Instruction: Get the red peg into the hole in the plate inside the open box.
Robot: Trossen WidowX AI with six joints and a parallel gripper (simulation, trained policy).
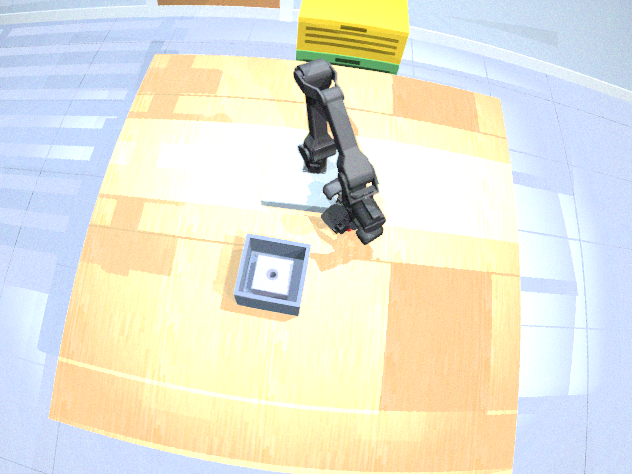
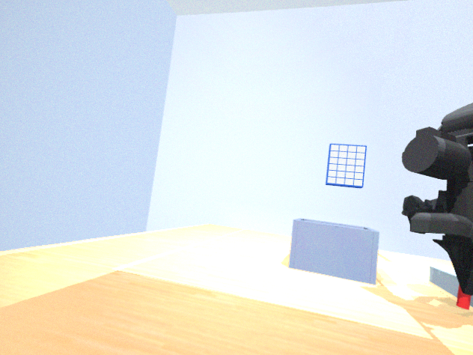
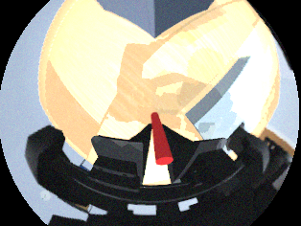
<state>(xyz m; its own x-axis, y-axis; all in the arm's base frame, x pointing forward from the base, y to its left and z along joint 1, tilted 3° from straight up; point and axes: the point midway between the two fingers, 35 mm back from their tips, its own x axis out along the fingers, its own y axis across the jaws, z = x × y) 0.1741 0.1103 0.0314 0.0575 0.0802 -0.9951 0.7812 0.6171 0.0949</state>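
Observation:
My gripper (image 1: 349, 226) (image 2: 465, 290) (image 3: 155, 125) is shut on the red peg (image 1: 348, 229) (image 2: 463, 300) (image 3: 162, 141). The peg is nearly upright and its lower end shows below the fingers, close to the table top; whether it touches is hard to tell. The open grey-blue box (image 1: 268, 305) (image 2: 332, 250) (image 3: 129, 18) stands on the table, to the lower left of the gripper in the top view. A white plate (image 1: 260, 266) with a dark round hole in its middle lies at the box's bottom. The hole holds no peg.
A low pale slab (image 1: 285, 189) (image 2: 443, 276) (image 3: 218, 107) lies under the arm's base, close beside the gripper. The box's raised walls stand between the gripper and the plate. A yellow and green cabinet (image 1: 352, 35) stands beyond the table's back edge.

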